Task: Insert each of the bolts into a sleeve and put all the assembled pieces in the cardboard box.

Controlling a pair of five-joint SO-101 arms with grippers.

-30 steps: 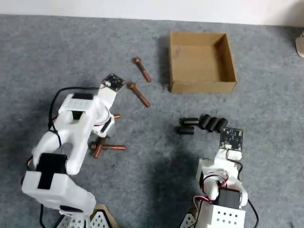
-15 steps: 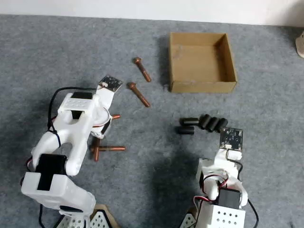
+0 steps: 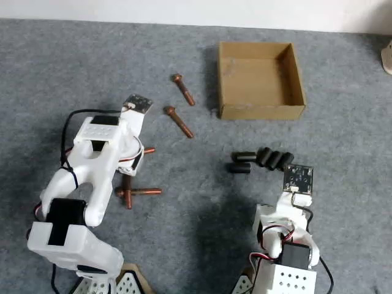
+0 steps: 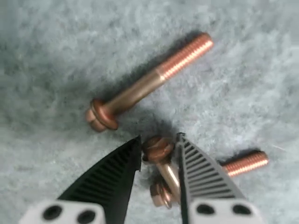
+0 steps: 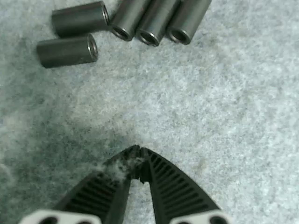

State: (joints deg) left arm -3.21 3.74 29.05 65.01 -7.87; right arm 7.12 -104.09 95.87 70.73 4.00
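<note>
Copper-coloured flanged bolt (image 4: 158, 148) has its head between the open jaws of my left gripper (image 4: 159, 140) over grey carpet (image 4: 46, 46); my right gripper (image 5: 139, 153) is closed, empty, near black cylindrical sleeves (image 5: 149, 21).

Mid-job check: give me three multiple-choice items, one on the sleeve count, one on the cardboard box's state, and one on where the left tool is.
1. Sleeves lying out: A three; B five; C seven.
2. Cardboard box: A empty; B holds bolts; C holds sleeves.
3. Left tool is at: A a sleeve; B the box; C a bolt.

Answers:
1. B: five dark tubes lie grouped in the right wrist view.
2. A: its bare floor shows in the high view.
3. C: its open jaws are around a copper bolt head.
</note>
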